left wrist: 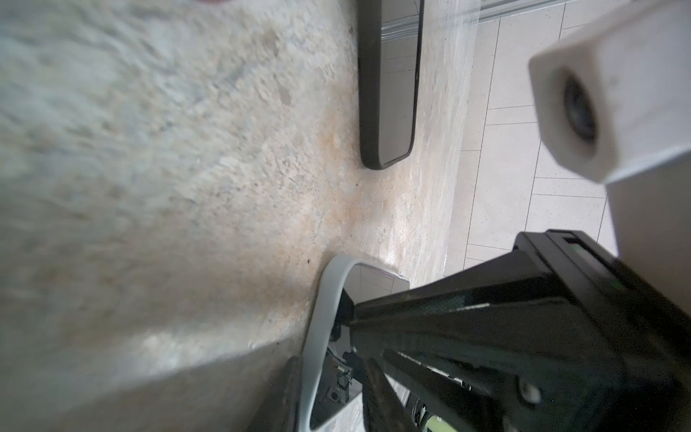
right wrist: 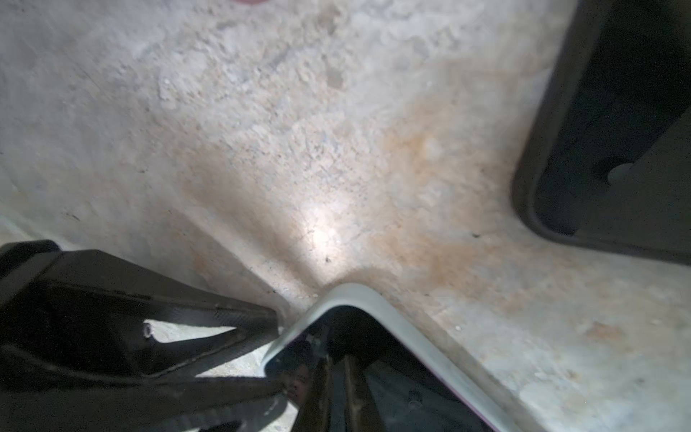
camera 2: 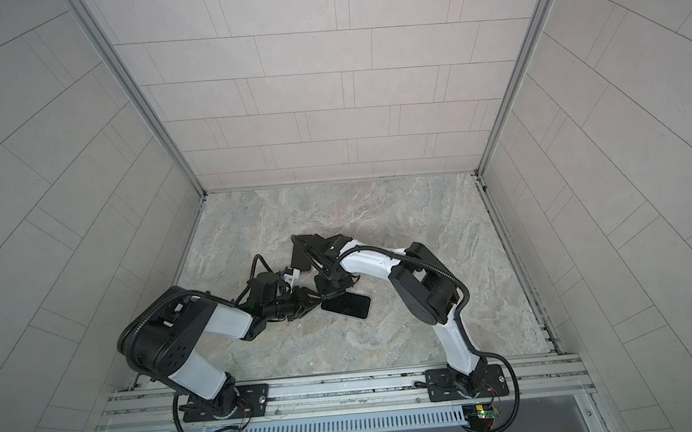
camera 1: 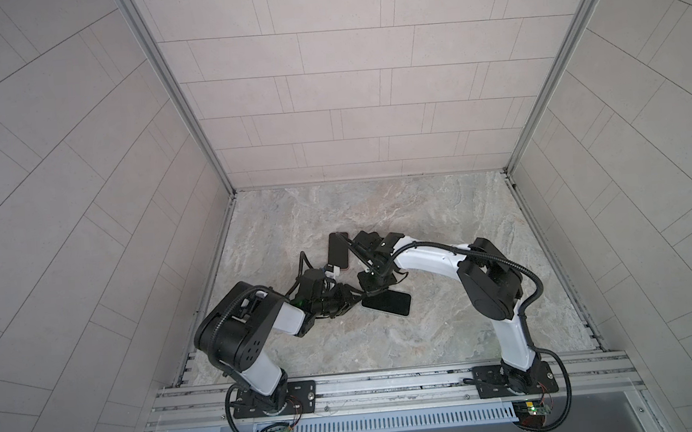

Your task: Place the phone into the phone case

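Note:
The phone [camera 1: 388,303] [camera 2: 348,306], black glass with a light grey rim, lies mid-table. My left gripper [camera 1: 360,297] reaches its near-left end; in the left wrist view the rim [left wrist: 319,329] sits between its two fingers, but my left gripper [left wrist: 332,396] is open, not shut on the phone. My right gripper [camera 1: 372,286] points down from above, shut, fingertips on the screen near the phone's corner [right wrist: 359,295]. The dark phone case [camera 1: 337,251] [camera 2: 299,255] lies open side up just behind, apart from the phone [right wrist: 617,112].
Both arms crowd together over the centre of the marble table [camera 1: 448,335]. Tiled walls close in the back and both sides. The metal rail [camera 1: 389,383] with the arm bases runs along the front edge.

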`<state>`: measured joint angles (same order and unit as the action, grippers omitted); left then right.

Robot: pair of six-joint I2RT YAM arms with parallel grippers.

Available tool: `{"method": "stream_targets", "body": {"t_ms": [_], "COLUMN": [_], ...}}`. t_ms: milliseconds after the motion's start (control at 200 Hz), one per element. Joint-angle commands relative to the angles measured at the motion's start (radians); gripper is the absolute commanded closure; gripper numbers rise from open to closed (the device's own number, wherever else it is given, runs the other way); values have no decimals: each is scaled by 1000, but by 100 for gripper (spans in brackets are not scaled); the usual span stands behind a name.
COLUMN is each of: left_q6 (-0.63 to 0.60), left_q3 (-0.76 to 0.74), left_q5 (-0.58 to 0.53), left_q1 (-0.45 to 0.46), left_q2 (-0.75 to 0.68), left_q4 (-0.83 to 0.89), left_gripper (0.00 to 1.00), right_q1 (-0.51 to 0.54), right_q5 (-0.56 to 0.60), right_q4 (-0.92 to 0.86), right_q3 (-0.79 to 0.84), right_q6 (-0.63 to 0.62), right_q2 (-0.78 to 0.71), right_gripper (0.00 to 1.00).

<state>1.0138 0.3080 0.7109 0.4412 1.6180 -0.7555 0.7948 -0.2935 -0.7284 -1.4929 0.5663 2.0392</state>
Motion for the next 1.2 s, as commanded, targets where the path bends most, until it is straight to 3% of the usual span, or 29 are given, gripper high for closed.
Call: {"method": "stream_targets", "body": {"t_ms": [0,210,280,395,445,510,600,645,695,751,911,1196], "left_q6": [-9,-29,-29,-32,-34,-37,-37,-34,-34,-32,-30,-27], "left_q3": [-10,-10,-10,-38,-37,-34,-30,-30,-30,-30,-30,-35], "left_q5": [-19,-59,-64,-74,-80,-80,-73,-71,-71,-71,-67,-66], "left_q1": [-9,-10,-10,-10,-10,-10,-10,-10,-10,-10,-11,-10], "left_q2": [-49,-105,-119,-139,-144,-144,-137,-134,-132,-129,-126,-124], "left_q4": [33,85,81,79,84,89,86,82,80,78,76,68], "left_gripper": [66,66,66,66,66,66,66,66,66,66,66,66], "right_q1": [-33,-53,-59,-79,-85,-83,-64,-57,-60,-62,-46,21], "right_q5": [119,93,95,58,23,-31,-55,-30,-32,-69,-5,182], "right_q4": [-22,111,144,168,207,286,395,434,362,218,-74,-123], "right_q3": [74,220,259,284,310,380,493,529,510,440,281,199], "right_q6": [-65,-241,-269,-306,-346,-423,-565,-539,-541,-606,-715,-721], "right_q2": [-107,-442,-538,-637,-672,-731,-803,-811,-790,-735,-483,-203], "right_gripper": [86,64,50,41,31,1,0,0,0,0,0,0]}}
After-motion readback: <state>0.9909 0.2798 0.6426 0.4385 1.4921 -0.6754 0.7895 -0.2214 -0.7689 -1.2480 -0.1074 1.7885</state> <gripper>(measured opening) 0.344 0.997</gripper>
